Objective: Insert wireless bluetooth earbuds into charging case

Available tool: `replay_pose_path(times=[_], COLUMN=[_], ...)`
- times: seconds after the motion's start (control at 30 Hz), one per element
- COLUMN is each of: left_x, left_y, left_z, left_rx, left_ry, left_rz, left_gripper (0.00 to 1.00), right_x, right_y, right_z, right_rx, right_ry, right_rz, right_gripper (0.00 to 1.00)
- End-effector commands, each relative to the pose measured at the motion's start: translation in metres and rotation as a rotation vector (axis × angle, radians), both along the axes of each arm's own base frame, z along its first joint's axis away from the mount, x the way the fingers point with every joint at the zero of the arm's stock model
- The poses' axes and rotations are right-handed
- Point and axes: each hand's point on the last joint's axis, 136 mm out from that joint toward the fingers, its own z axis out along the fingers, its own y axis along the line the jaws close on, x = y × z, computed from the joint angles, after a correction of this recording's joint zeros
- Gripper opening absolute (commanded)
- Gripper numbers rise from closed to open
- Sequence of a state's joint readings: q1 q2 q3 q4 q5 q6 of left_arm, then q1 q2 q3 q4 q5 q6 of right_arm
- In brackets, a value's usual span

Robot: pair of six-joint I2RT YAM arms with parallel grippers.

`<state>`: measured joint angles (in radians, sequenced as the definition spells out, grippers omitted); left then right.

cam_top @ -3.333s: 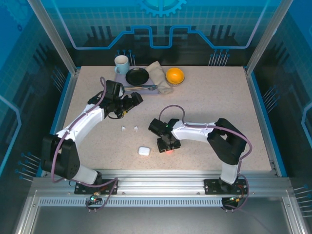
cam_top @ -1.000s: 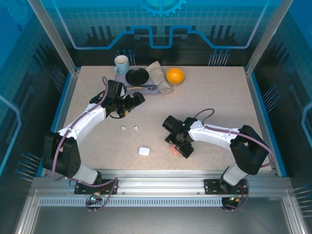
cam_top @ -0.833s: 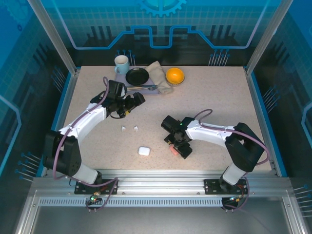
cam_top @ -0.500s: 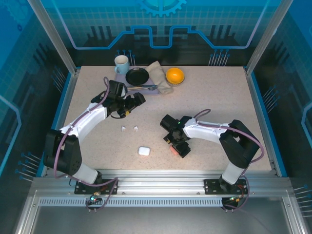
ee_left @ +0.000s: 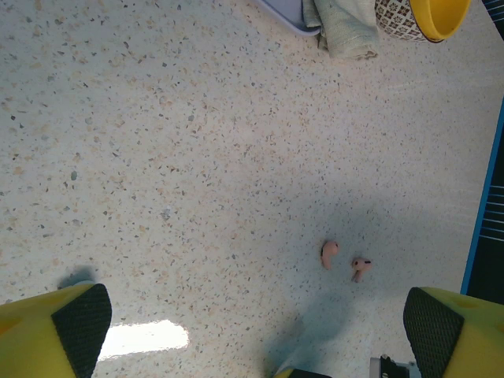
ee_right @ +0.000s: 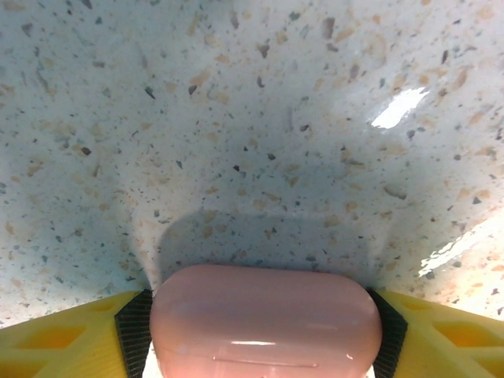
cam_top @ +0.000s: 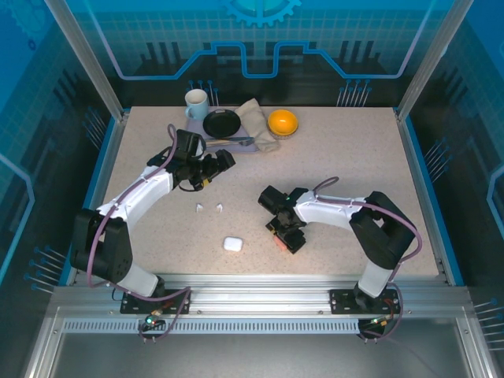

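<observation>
Right wrist view: right fingers (ee_right: 135,324) clamped on the pink rounded plastic charging case (ee_right: 265,319), its long axis running pad to pad, low over the speckled desk (ee_right: 236,118). Left wrist view: left fingers (ee_left: 79,315) spread wide, holding nothing. Two tiny pink plastic earbuds (ee_left: 329,253) lie on the desk ahead of them, side by side but not touching, offset toward the pad at the view's right edge. Left arm is nearer to them; the case is well apart. My read: left picks a bud next, after shifting sideways to centre on it.
</observation>
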<state>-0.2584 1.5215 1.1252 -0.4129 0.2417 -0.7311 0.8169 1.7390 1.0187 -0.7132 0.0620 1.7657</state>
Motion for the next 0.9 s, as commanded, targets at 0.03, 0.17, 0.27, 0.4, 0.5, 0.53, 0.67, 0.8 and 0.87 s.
replay_pose_path(times=[0.03, 0.17, 0.27, 0.4, 0.5, 0.53, 0.67, 0.8, 0.87], left_x=[0.003, 0.002, 0.002, 0.000, -0.003, -0.004, -0.010, -0.019, -0.025], left_y=[-0.007, -0.008, -0.008, -0.007, -0.007, -0.007, -0.009, -0.016, -0.020], left_z=[0.010, 0.010, 0.010, 0.010, 0.012, 0.011, 0.013, 0.015, 0.018], left_rx=[-0.024, -0.021, -0.022, -0.018, -0.019, -0.019, -0.034, -0.086, -0.112], left_ry=[-0.022, -0.022, -0.022, -0.023, -0.029, -0.030, -0.048, -0.096, -0.125], left_rz=[-0.019, -0.022, -0.022, -0.027, -0.034, -0.037, -0.055, -0.089, -0.107], left_gripper=[0.99, 0.99, 0.99, 0.99, 0.99, 0.99, 0.99, 0.99, 0.99], right_x=[-0.007, -0.009, -0.007, -0.005, -0.002, -0.002, 0.006, 0.009, 0.015], right_y=[-0.011, -0.013, -0.014, -0.016, -0.016, -0.017, -0.017, -0.025, -0.025], right_z=[-0.015, -0.018, -0.016, -0.010, -0.004, -0.002, 0.017, 0.033, 0.045], right_rx=[-0.033, -0.029, -0.027, -0.023, -0.007, -0.005, 0.038, 0.058, 0.087], right_ry=[0.031, 0.030, 0.011, -0.024, -0.061, -0.073, -0.157, -0.218, -0.257], right_rz=[-0.014, -0.007, 0.016, 0.054, 0.077, 0.079, 0.075, 0.067, 0.065], right_gripper=[0.70, 0.64, 0.59, 0.51, 0.47, 0.45, 0.44, 0.41, 0.40])
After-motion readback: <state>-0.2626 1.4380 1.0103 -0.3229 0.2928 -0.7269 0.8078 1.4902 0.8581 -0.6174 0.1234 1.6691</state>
